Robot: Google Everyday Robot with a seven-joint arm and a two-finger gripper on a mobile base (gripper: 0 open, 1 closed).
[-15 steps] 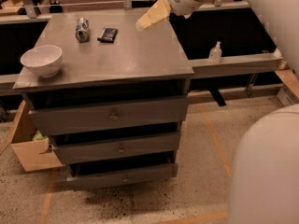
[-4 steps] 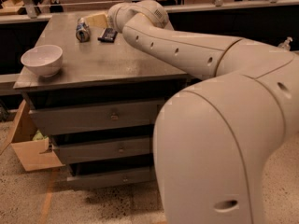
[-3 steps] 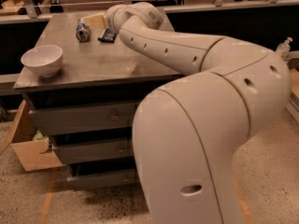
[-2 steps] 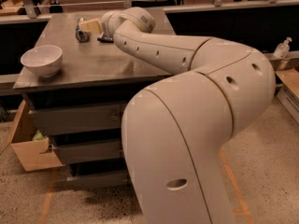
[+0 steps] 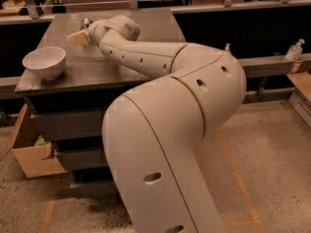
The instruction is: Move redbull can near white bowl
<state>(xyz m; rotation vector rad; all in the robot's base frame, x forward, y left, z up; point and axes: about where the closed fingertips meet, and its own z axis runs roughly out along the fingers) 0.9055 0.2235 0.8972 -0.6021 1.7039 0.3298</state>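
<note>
Grey cabinet top [image 5: 73,74] is being crossed leftward by the arm; the gripper [image 5: 77,37] is now being brought against the redbull can [image 5: 86,22], its grip being impossible to tell; the can is being left unmoved, well apart from the white bowl [image 5: 44,62]; grasping is being judged imminent.

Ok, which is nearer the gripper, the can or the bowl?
The can, just behind the gripper; the bowl sits well apart, toward the front left.
</note>
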